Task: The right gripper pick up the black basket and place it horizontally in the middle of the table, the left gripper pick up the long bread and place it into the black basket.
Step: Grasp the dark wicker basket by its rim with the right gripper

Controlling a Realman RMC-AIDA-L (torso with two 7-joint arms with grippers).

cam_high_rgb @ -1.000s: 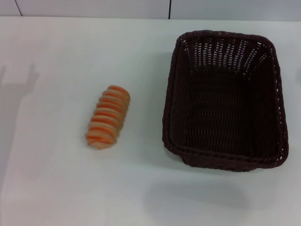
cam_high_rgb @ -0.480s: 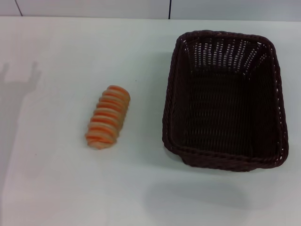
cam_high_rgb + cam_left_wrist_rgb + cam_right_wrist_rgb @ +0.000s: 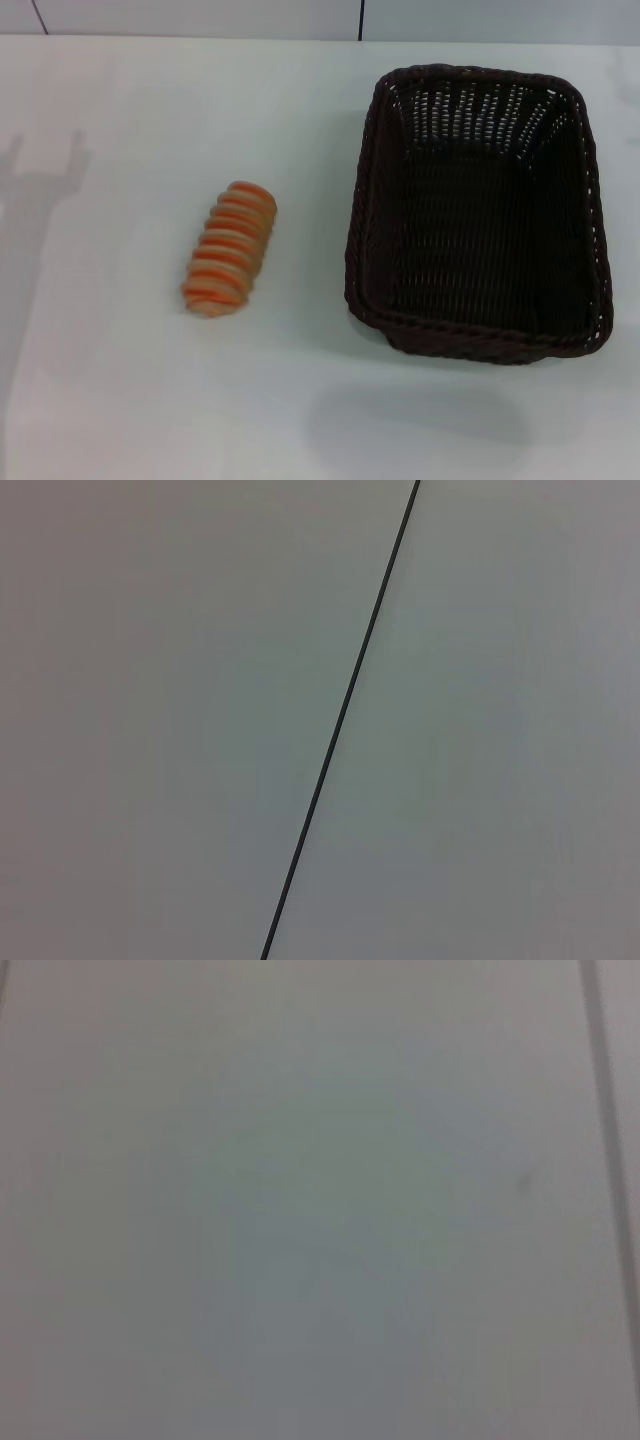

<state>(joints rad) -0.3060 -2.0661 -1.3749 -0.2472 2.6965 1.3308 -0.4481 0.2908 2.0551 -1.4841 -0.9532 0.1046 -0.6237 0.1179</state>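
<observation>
the white table (image 3: 130, 400) fills the head view. the basket (image 3: 478, 212) stands at right, long side running up the frame. the bread (image 3: 229, 248) lies left of centre, well apart. neither end effector shows, so i cannot tell their state.

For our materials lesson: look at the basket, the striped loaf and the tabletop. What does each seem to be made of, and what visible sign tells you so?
The black basket: woven wicker or a plastic imitation, matte dark brown-black; braided rim and openwork walls show the weave.
The long bread: looks like baked bread, though it could be a model; matte, ridged orange and cream stripes.
The table: smooth white surface, perhaps laminate; soft shadows, no grain.
</observation>
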